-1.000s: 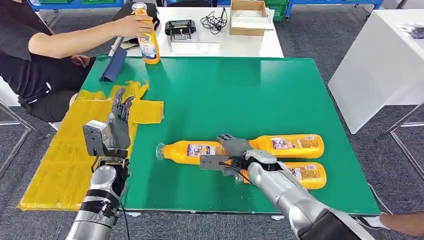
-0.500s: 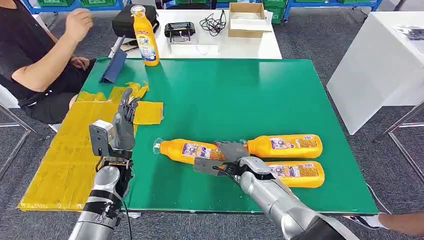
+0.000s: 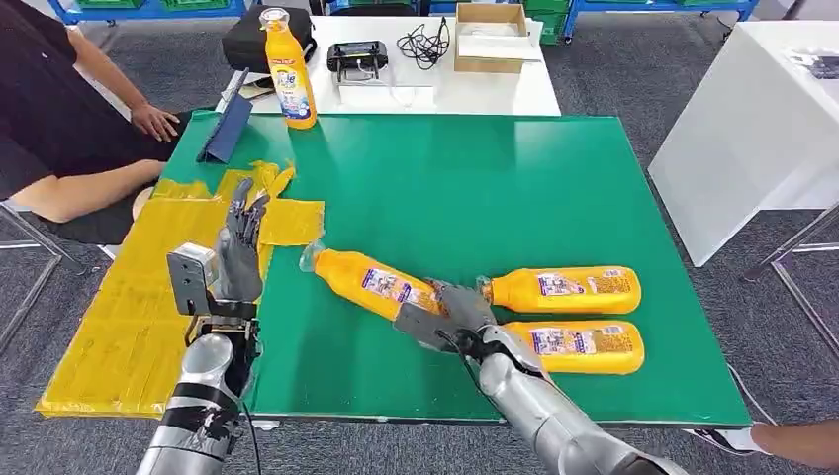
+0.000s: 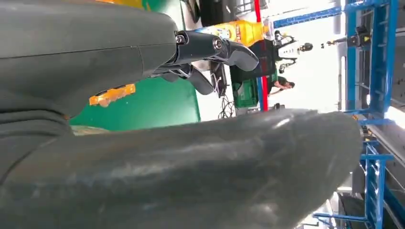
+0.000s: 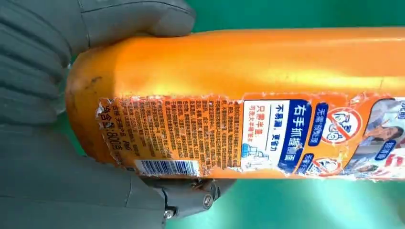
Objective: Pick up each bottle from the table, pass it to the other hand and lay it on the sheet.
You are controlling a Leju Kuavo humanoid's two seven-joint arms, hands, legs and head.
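Bottle [image 3: 371, 280] in your right hand [image 3: 450, 309] is gripped at its base end: in the right wrist view the grey thumb wraps one side of the orange body [image 5: 248, 105] and darker fingers close under the barcode. From that hand it slants away across the green worktop [image 3: 475, 188], cap end pointing toward your left hand [image 3: 237, 247]; you cannot tell whether the cap end is touching the surface. Two more bottles lie flat beside your right hand, one [image 3: 564, 289] just beyond it and one [image 3: 579, 346] next to the wrist. Your left hand stands upright with fingers spread and holds nothing, over the edge of the yellow sheet [image 3: 139, 307], well apart from the held bottle. A fourth bottle [image 3: 287, 69] stands upright at the far edge, well beyond your left hand, near a seated person [image 3: 59, 119].
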